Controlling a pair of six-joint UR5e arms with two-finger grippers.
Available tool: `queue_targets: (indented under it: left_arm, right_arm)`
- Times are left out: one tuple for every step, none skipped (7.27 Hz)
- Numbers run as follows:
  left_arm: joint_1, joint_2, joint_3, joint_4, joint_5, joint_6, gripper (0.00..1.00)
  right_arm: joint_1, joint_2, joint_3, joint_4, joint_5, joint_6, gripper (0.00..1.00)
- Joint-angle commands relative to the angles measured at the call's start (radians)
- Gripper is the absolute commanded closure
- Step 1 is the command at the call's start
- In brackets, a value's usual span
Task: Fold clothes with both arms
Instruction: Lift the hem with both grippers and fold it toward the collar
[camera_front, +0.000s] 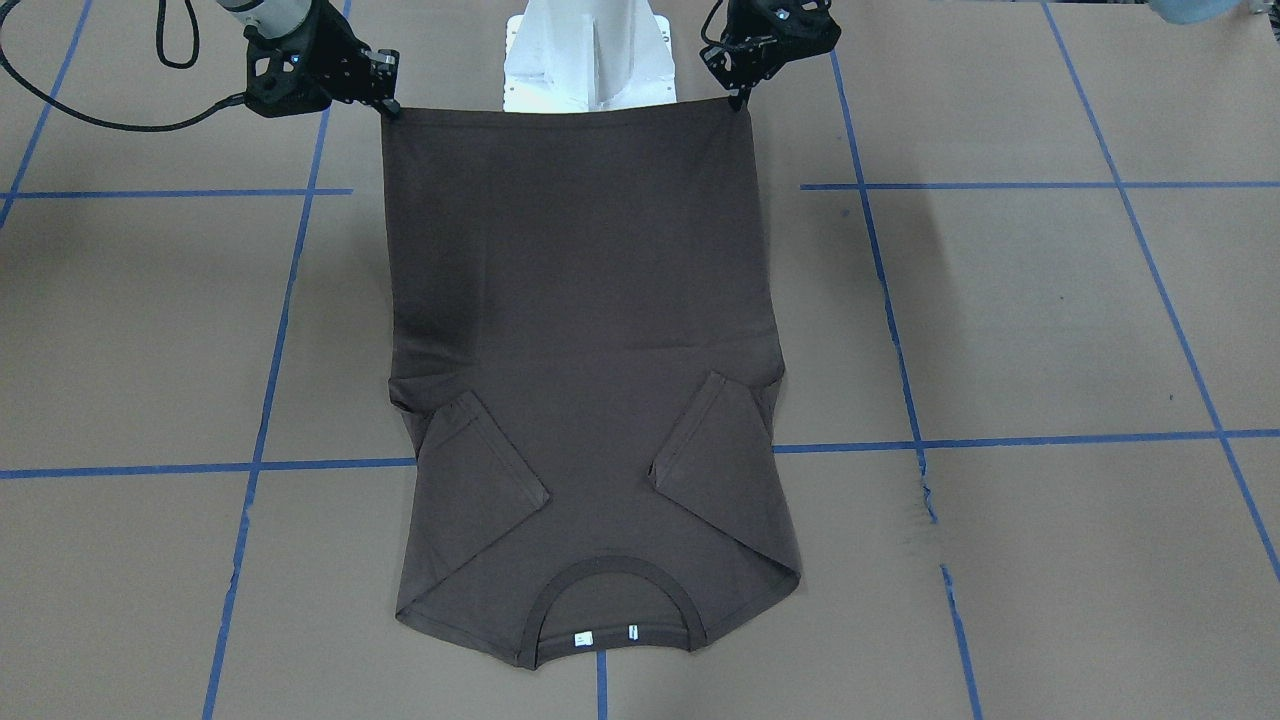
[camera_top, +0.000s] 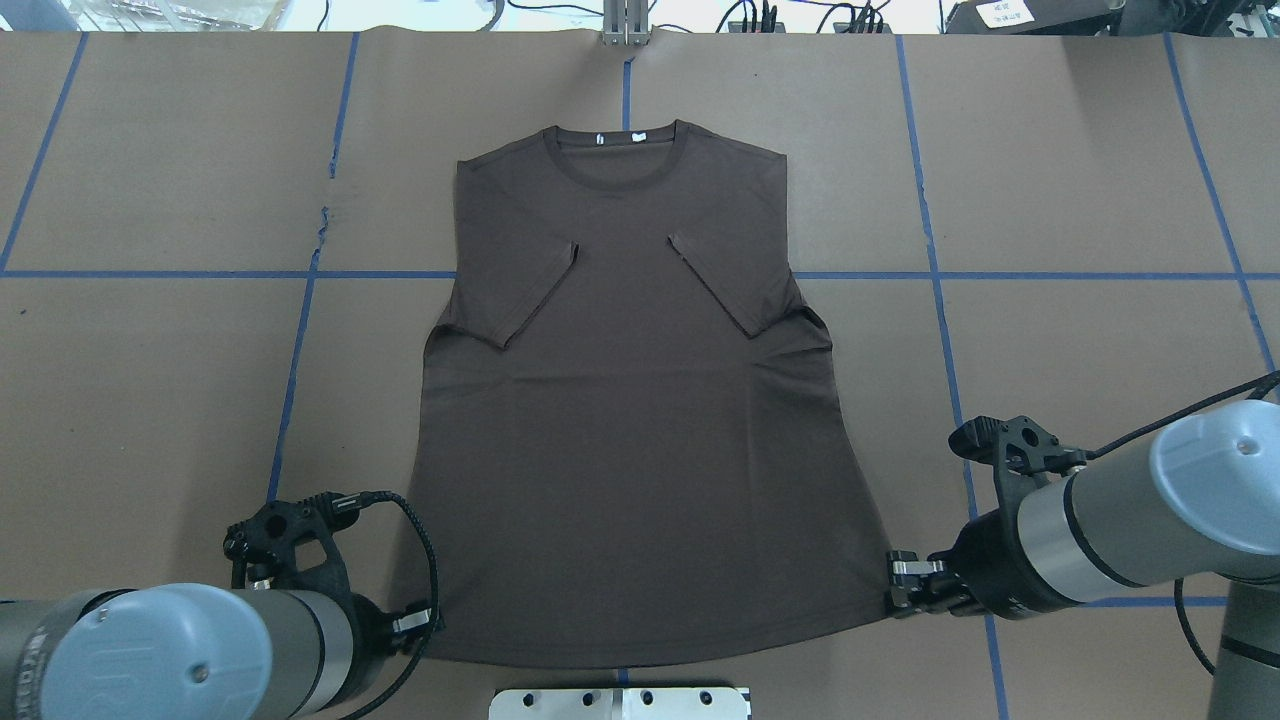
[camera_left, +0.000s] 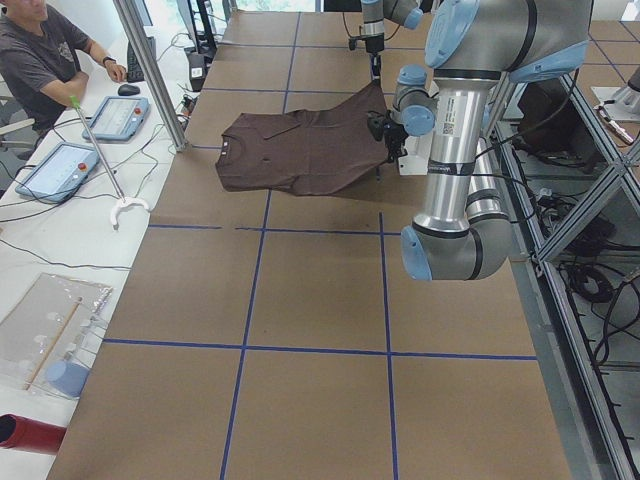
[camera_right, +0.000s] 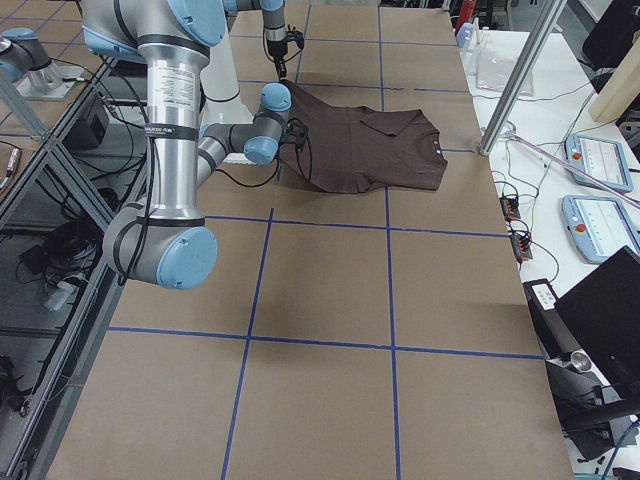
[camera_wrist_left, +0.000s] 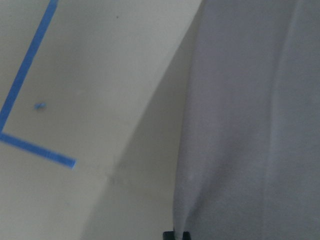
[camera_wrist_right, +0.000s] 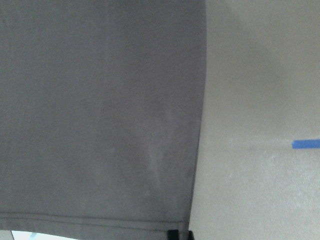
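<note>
From the front, one shirt (camera_front: 585, 330) lay on the table (camera_front: 1050, 320). Its long axis ran away from the robot, with the collar (camera_front: 615, 570) at the far end and two sleeves (camera_front: 480, 470) folded inward. The left gripper (camera_front: 741, 100) and right gripper (camera_front: 390, 108) each pinched one hem (camera_front: 560, 112) corner. Overhead, two white tags (camera_top: 600, 139) showed inside the collar. In both side views the hem end was lifted. Each wrist view showed one fabric edge.

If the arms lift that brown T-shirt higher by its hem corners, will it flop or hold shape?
Probably floppy: the T-shirt drapes from the left gripper and right gripper down to the table. Likely light, as corner pinches alone raise its hem. The folded-in sleeves may fall open.
</note>
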Motion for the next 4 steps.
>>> queue_targets:
  left_arm:
    - [0.014, -0.002, -0.063, 0.032, -0.037, 0.001, 1.00]
    - [0.007, -0.010, -0.057, 0.032, -0.038, 0.003, 1.00]
    - [-0.018, -0.016, -0.054, 0.032, -0.038, 0.045, 1.00]
    - [-0.087, -0.034, -0.053, 0.029, -0.038, 0.099, 1.00]
  right_arm:
    - [-0.005, -0.013, 0.025, 0.001, 0.042, -0.001, 1.00]
    - [0.006, 0.027, 0.002, 0.001, 0.026, -0.004, 1.00]
    - [0.071, 0.093, -0.036, 0.001, 0.029, -0.007, 1.00]
    - [0.141, 0.112, -0.049, 0.001, 0.037, -0.029, 1.00]
